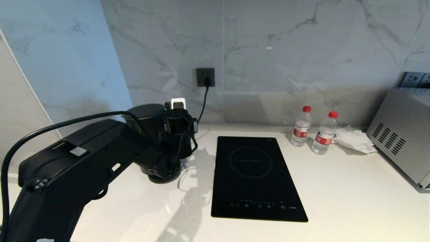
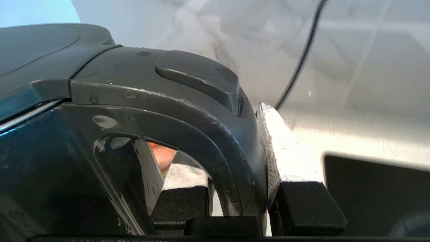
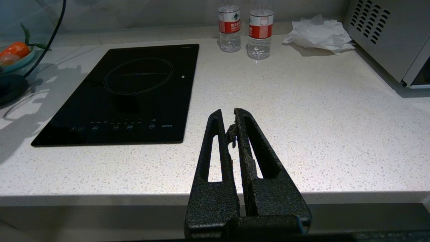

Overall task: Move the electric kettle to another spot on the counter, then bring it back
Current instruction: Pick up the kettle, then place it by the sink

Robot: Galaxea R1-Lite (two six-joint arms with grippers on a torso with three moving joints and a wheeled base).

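Requesting status of left gripper [image 1: 178, 133]. — Operator

Clamped on the loop handle [image 2: 208, 134] of the electric kettle [image 1: 147, 116]. One finger inside the loop, the white-padded finger [image 2: 284, 151] pressed against the outside. Reaching in from the near left. — Inspector

Requesting kettle location. — Operator

Upright at the far left of the counter [image 1: 349, 201], to the left of the round power base [image 1: 164, 177] and left of the induction hob [image 1: 256, 178]. Cannot tell whether standing on the counter or raised off it; hidden behind the arm. Cord [image 1: 202, 104] running up from the base to the wall socket [image 1: 205, 77]. — Inspector

Requesting status of right gripper [image 3: 231, 116]. — Operator

Fingers pressed together, holding nothing. Hanging at the near edge of the counter, right of the hob, well apart from the kettle. — Inspector

Listing remaining items. — Operator

Two water bottles [image 1: 301, 127] [image 1: 325, 133] side by side at the far right. Crumpled white paper [image 1: 355, 140] just right of them. Silver appliance [image 1: 401, 134] against the right edge. Bowl of orange fruit [image 3: 13, 53] beyond the power base. — Inspector
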